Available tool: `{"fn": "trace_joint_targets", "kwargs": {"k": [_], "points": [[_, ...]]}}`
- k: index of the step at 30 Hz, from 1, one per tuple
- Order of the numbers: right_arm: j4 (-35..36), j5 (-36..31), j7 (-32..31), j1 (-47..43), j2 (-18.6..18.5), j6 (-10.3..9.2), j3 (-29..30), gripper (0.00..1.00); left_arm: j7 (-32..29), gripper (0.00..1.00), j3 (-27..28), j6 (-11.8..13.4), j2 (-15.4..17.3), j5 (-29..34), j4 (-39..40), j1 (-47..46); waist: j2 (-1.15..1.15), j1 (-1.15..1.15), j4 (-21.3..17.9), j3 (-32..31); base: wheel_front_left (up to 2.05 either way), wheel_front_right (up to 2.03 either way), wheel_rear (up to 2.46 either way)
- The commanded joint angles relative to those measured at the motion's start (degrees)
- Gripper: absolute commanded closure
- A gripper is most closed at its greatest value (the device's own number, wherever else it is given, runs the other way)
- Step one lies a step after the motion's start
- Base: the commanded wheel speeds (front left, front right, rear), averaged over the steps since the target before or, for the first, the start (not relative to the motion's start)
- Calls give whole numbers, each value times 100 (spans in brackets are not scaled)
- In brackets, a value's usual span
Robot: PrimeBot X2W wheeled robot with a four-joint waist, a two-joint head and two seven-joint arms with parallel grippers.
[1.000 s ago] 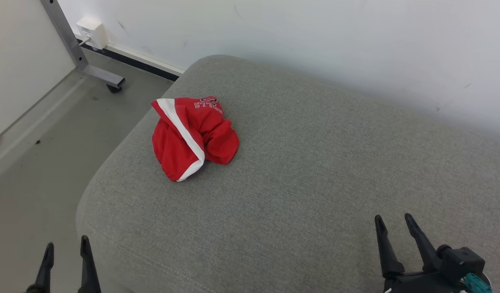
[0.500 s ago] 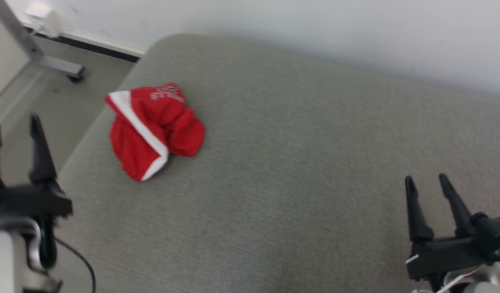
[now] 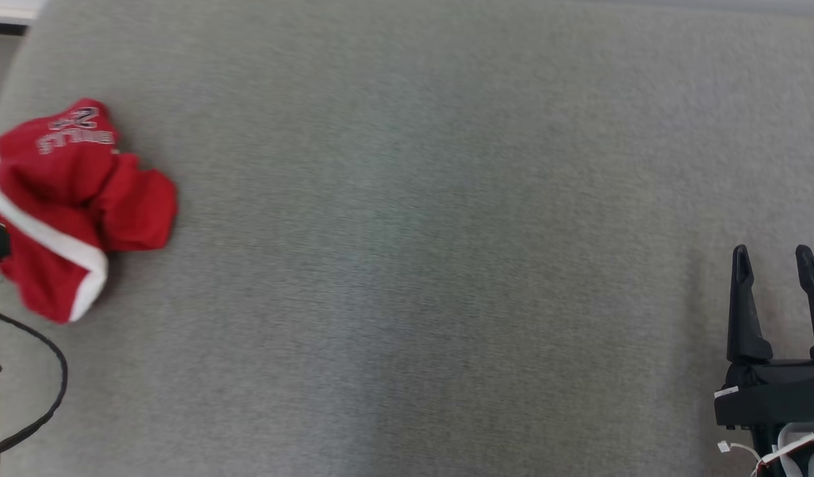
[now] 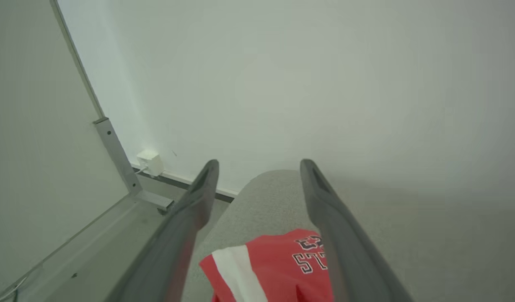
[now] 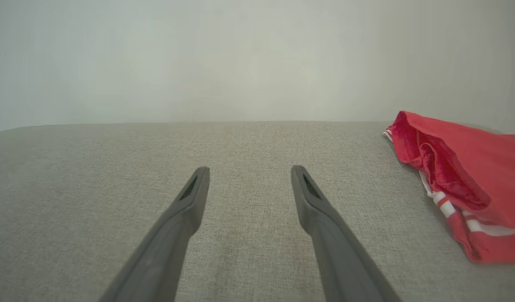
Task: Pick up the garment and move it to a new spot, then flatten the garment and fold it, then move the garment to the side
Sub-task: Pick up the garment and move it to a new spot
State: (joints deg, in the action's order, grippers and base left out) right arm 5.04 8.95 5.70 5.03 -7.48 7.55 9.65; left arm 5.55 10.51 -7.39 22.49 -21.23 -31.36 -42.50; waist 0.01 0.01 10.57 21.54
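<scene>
One side of the red garment (image 3: 75,199) is cut off at left.

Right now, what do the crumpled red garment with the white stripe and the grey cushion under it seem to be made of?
Crumpled red garment: soft, thin knit, probably synthetic sportswear; it bunches into loose folds, matte, with printed lettering. Grey cushion: woven upholstery fabric, matte; a fine flecked weave shows in the right wrist view.

Two-line printed lettering (image 4: 308,255) on red garment (image 3: 75,192), near left edge of grey cushion (image 3: 407,265). Dark characters, white outline. Left wrist view: partly in view, digit-like shapes, not surely readable. Head view: blurred, illegible.
</scene>
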Motion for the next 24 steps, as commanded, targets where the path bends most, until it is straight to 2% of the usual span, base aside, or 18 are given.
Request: {"fn": "trace_joint_targets", "kwargs": {"k": [1,7,12,17,18,19,20,21,22,24], "points": [[55,-74,-10,57,26,-15,19,0,-60,0,-32,1,38,-30,-101,-94,-1,-1,-554,546,0,0,0],[103,-67,-56,95,27,-15,17,0,-560,0,-211,8,196,26,-751,-99,-1,-1,-641,537,0,0,0],[149,-91,-87,114,51,-15,-14,0,-1411,0,-281,60,217,-110,-1412,-194,-1,-1,-692,518,0,0,0],[148,-69,-76,118,30,-15,-9,0,-1857,0,-380,80,153,-158,-1790,-265,-1,-1,-732,513,0,0,0],[136,-70,-74,127,34,-15,-22,0,-1918,10,-384,91,138,-170,-1870,-248,-1,-1,-746,503,0,0,0],[136,-70,-74,127,34,-15,-22,0,-1918,10,-384,91,138,-170,-1870,-248,-1,-1,-746,503,0,0,0],[123,-72,-73,135,39,-15,-29,0,-1990,40,-407,99,128,-179,-1951,-237,-1,-1,-759,491,0,0,0],[109,-71,-66,142,47,-15,-35,0,-2016,76,-419,114,143,-170,-2007,-233,-1,-1,-777,473,0,0,0],[97,-64,-52,150,56,-15,-35,0,-2015,100,-421,128,161,-167,-2045,-237,-1,-1,-791,457,0,0,0],[55,-53,-28,168,89,-15,-57,0,-1954,100,-417,128,200,-173,-2107,-237,-1,-1,-817,405,0,0,0]]}}
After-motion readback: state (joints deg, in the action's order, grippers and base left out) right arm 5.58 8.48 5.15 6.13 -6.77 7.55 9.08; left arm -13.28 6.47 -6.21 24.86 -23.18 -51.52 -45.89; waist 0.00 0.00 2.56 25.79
